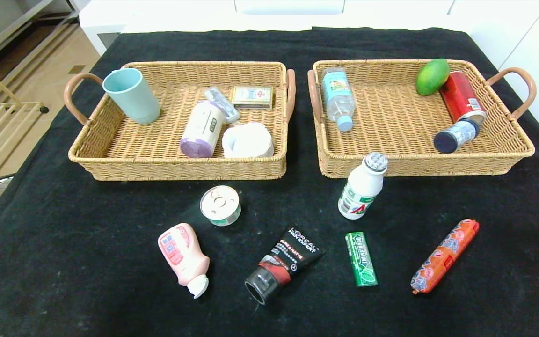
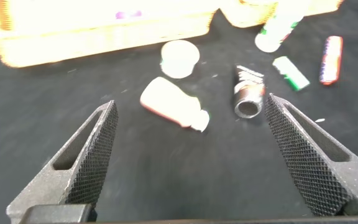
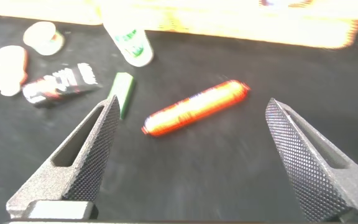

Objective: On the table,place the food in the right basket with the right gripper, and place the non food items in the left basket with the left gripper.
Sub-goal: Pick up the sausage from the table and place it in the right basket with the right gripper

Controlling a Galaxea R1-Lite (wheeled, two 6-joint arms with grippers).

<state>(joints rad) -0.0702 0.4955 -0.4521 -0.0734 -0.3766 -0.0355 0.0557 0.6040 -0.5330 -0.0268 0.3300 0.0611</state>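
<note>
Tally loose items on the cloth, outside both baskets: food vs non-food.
Food: 4: tin, drink bottle, gum pack, sausage stick
Non-food: 2: pink squeeze bottle, black tube
Total: 6

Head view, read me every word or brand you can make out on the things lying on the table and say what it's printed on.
"L'OREAL MEN EXPERT" on the black tube.
"DOUBLEMINT" on the green gum pack.
A large red "A" on the white drink bottle; the rest is too small.
Print on the pink squeeze bottle, sausage stick and round tin is unreadable.
</note>
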